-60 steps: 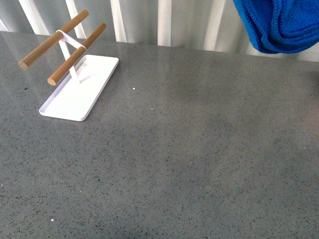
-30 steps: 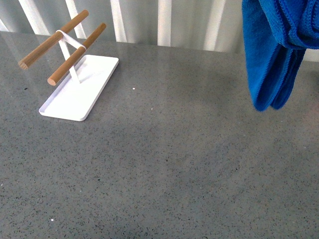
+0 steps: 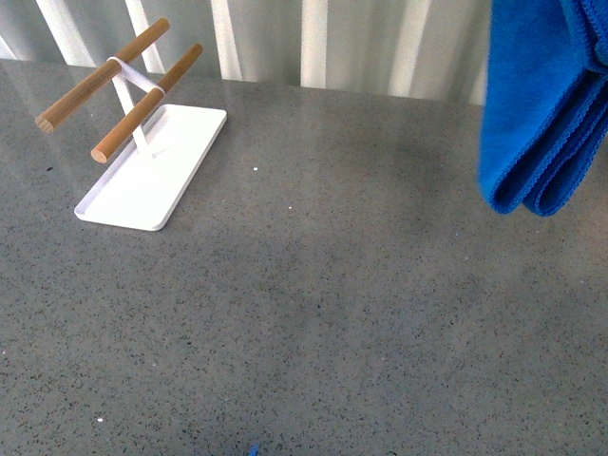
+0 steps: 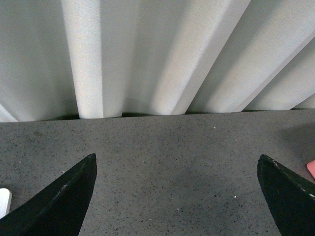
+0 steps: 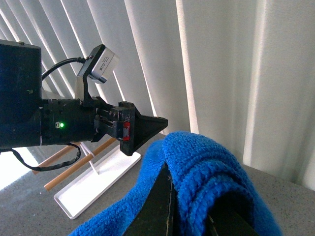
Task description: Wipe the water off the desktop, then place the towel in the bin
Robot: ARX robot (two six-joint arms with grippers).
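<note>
The blue towel (image 3: 537, 114) hangs folded in the air at the far right of the front view, above the speckled grey desktop (image 3: 313, 304). In the right wrist view the towel (image 5: 206, 167) is draped over my right gripper (image 5: 192, 206), which is shut on it; the dark fingers (image 5: 158, 206) are partly buried in cloth. My left gripper (image 4: 176, 162) is open, low over bare desktop (image 4: 172, 187) near the curtain. The right wrist view shows the left gripper (image 5: 155, 123) held out sideways. I can make out no water, and the bin is out of view.
A white tray (image 3: 166, 185) with a rack of two wooden rods (image 3: 142, 104) stands at the back left. White curtain folds (image 3: 313, 38) run along the desktop's far edge. A tiny blue speck (image 3: 253, 448) lies at the front edge.
The towel has dropped lower into the front view, unfolding to hang down, and has shifted a little to the right. The tray and rack have not moved.
</note>
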